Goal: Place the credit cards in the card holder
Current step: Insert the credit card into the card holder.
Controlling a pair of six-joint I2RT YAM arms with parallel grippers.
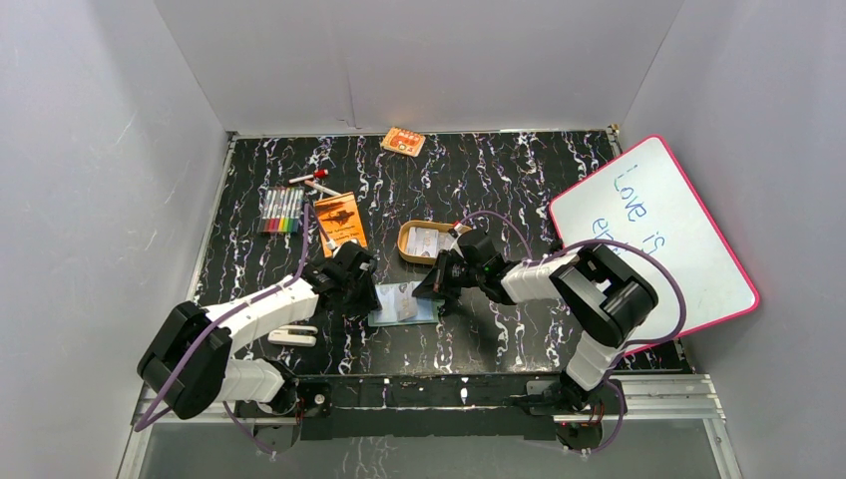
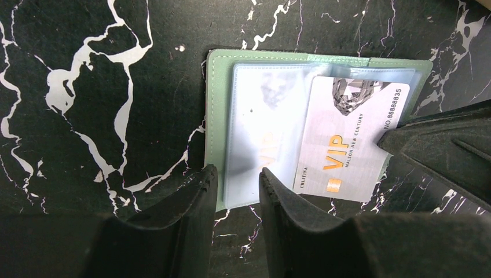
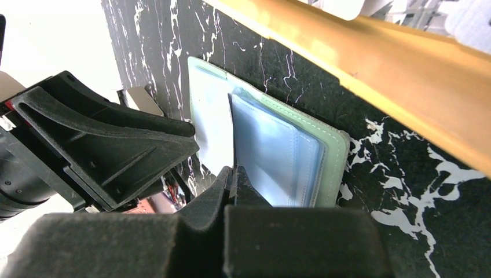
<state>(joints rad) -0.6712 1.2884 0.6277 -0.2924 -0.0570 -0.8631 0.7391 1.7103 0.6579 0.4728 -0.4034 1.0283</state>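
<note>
The sage-green card holder [image 1: 404, 304] lies open on the black marbled table, its pale blue-clear sleeves [image 2: 263, 133] facing up. A pale VIP credit card [image 2: 347, 142] lies tilted, its upper left corner over the sleeves. My right gripper [image 1: 437, 289] is shut, pinching the card's right edge; in the right wrist view [image 3: 234, 172] its jaws are closed beside the sleeves [image 3: 272, 150]. My left gripper [image 2: 237, 176] is narrowly open, straddling the holder's near left corner [image 1: 364, 289]. Another pale card [image 1: 429, 239] lies in the tan tray [image 1: 404, 249].
An orange booklet [image 1: 340, 220], a row of markers [image 1: 281, 210] and a loose marker [image 1: 311, 181] lie at the back left. An orange-and-white packet [image 1: 403, 141] is by the back wall. A pink-rimmed whiteboard [image 1: 648, 235] leans at the right. A white object [image 1: 292, 335] lies near the left arm.
</note>
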